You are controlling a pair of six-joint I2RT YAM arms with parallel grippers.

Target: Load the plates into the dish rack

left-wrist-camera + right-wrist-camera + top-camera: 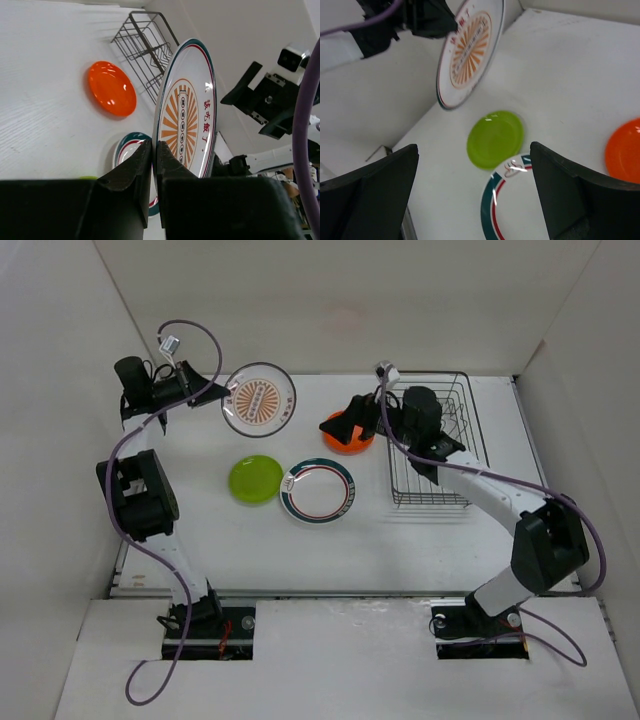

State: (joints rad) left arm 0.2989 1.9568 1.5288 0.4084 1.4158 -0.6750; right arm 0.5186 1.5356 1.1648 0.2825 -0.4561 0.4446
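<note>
While the left pincer (155,144) is closed narrow on the left rim of the sunburst plate (187,112), holding it roughly flat, face up, clear of the bench (420,540) at the far left, the right pincer (473,146) stands wide with nothing in it, hovering by the orange plate (347,437). The dish rack (440,440) sits at the right of the bench, just beyond the right arm, and no plate shows in it. The green plate (255,478) and the ringed plate (317,489) lie flat mid-bench, their edges meeting. The step in hand is judged to be carrying the sunburst plate across to the rack, possibly by handing it to the right arm, whose open jaws face it. The hold takes only a small bite of rim, so the plate may pivot. Recommended: travel slowly, turn the plate upright, pass above the flat plates and clear of the right arm, set the edge between the wires, and release only once the rack supports it.
</note>
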